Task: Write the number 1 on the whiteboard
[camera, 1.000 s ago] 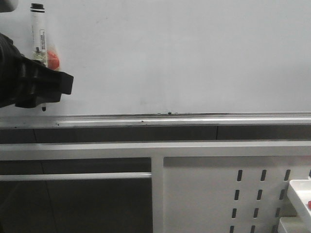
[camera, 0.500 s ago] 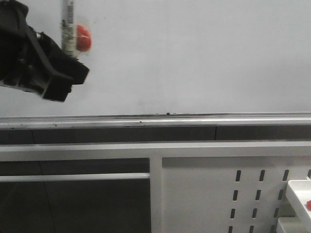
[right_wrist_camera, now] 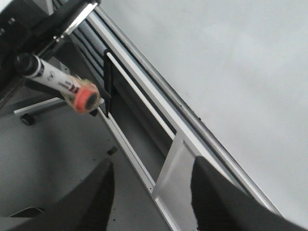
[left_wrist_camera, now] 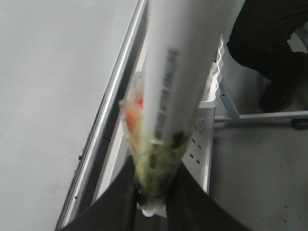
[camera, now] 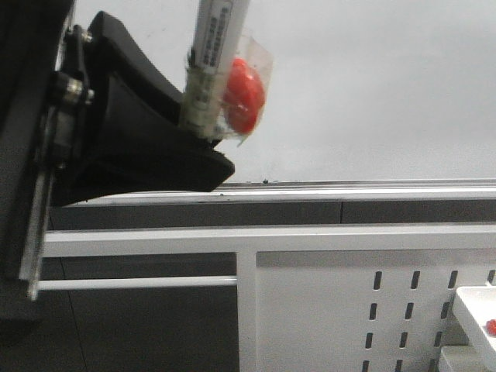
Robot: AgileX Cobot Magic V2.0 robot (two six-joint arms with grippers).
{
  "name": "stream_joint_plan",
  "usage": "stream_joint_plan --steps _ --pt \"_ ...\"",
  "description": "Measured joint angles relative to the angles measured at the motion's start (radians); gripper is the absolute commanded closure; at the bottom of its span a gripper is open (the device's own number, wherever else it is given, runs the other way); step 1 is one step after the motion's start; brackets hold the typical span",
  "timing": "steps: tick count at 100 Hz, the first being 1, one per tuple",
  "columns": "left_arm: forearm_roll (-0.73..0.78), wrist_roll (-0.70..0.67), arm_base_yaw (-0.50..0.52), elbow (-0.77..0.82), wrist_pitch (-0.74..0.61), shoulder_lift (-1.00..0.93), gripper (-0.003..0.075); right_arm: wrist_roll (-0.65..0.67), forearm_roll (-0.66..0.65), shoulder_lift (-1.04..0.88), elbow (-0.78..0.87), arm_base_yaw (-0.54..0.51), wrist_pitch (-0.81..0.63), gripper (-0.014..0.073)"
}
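Observation:
The whiteboard (camera: 372, 85) fills the upper part of the front view, pale and glossy, with a silver rail (camera: 372, 188) along its lower edge. My left gripper (camera: 200, 143) looms large at the left, close to the camera, shut on a white marker (camera: 213, 62) that has a red piece in clear wrap (camera: 244, 93) taped to its side. In the left wrist view the marker (left_wrist_camera: 178, 86) stands up from between the black fingers (left_wrist_camera: 110, 207), beside the whiteboard (left_wrist_camera: 53, 82). My right gripper (right_wrist_camera: 151, 178) hangs open and empty below the rail. The number 1 is out of view.
Below the rail runs a white frame with a perforated metal panel (camera: 325, 310). A white tray (camera: 477, 310) holding a small red item sits at the lower right. In the left wrist view, a dark-clothed person's legs (left_wrist_camera: 269, 43) stand on the grey floor.
My left gripper has carried the marker to the right and much closer to the front camera, so it now looks far bigger. The board's surface is unchanged.

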Motion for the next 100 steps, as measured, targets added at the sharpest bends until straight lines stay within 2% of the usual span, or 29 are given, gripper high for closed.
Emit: stream_joint_plan --steps 21,34,51,63,100 --pt "0.012 0.000 0.000 0.000 0.039 0.000 0.0740 -0.035 -0.054 0.102 -0.004 0.184 -0.035 0.0272" --pt "0.023 0.000 0.000 0.000 0.058 0.000 0.0740 -0.038 -0.073 0.159 -0.005 0.322 -0.154 0.0268" --pt "0.027 0.000 0.000 0.000 0.077 0.000 0.0740 -0.029 -0.077 0.253 -0.018 0.472 -0.317 0.0215" --pt "0.031 0.000 0.000 0.000 0.079 0.000 0.0740 -0.023 -0.067 0.314 -0.020 0.502 -0.364 0.0211" --pt "0.055 0.000 0.000 0.000 0.080 0.000 0.0740 -0.021 0.032 0.389 -0.025 0.502 -0.398 0.0216"
